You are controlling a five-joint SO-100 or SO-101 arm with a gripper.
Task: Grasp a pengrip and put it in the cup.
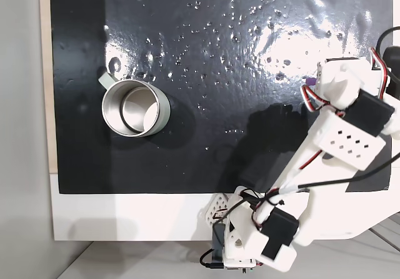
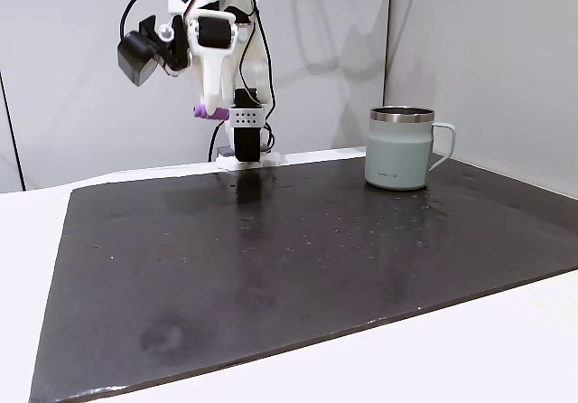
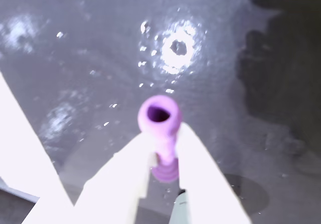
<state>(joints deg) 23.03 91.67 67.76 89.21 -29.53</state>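
My gripper (image 3: 164, 151) is shut on the purple pengrip (image 3: 160, 117), whose hollow end points at the wrist camera. In a fixed view from the side the pengrip (image 2: 209, 110) hangs at the white fingertips of the gripper (image 2: 213, 107), well above the black mat. From above, a sliver of the pengrip (image 1: 310, 79) peeks out beside the white gripper (image 1: 314, 84) at the right. The cup (image 1: 134, 108) stands upright at the mat's left in that view, its shiny inside empty. From the side the pale grey-green cup (image 2: 403, 147) stands far to the right of the gripper.
The black mat (image 1: 219, 72) is glossy and speckled with small bright spots. It lies on a white table (image 1: 125, 219). The arm's base (image 2: 242, 154) stands at the mat's far edge in the side view. A white wall (image 2: 81, 123) backs the table.
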